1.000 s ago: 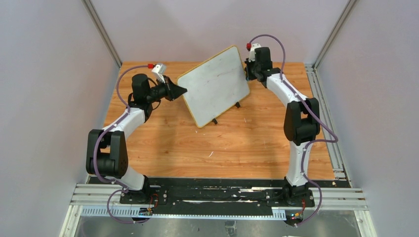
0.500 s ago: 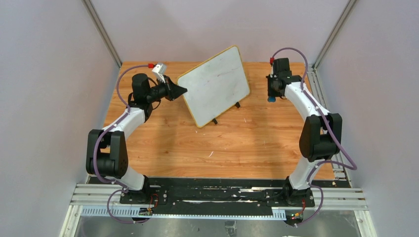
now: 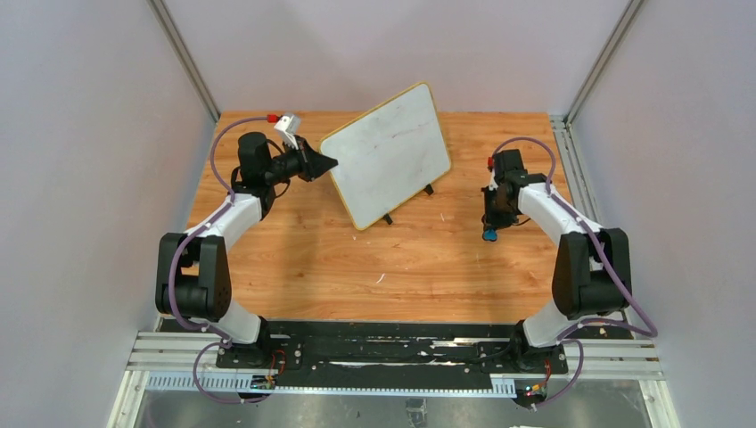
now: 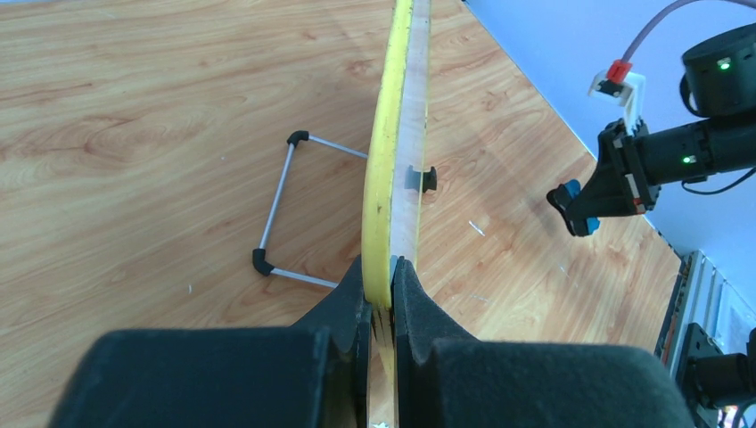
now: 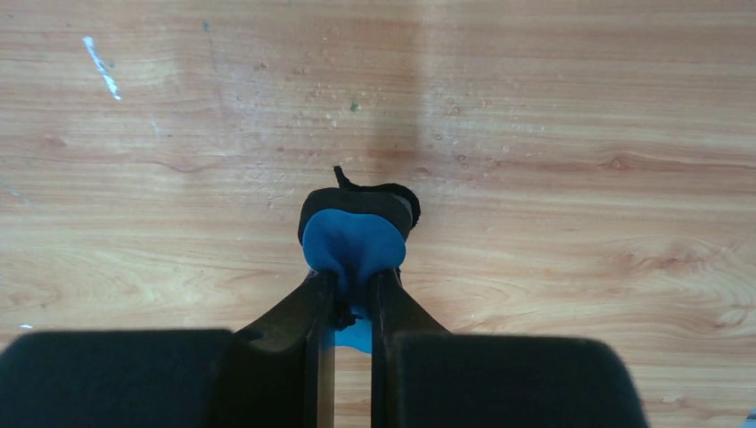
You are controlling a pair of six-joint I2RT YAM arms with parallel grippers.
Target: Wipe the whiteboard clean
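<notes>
At the far middle of the desk, the whiteboard stands on its two black feet and leans back on a thin wire prop, its face turned toward the arms. The left hand is clamped on the board's yellow rim at the left edge, one finger on the front and one on the back. The right hand is closed on a small blue eraser with a dark pad. It hangs over bare wood to the right of the board, well apart from it. The face looks almost clean, with only a faint reddish trace near the top. The board appears light, thin and stiff, with a slick face, so a wipe would likely slide it or tip it back. The rim is the sensible place to pinch it, which leaves the face free.
</notes>
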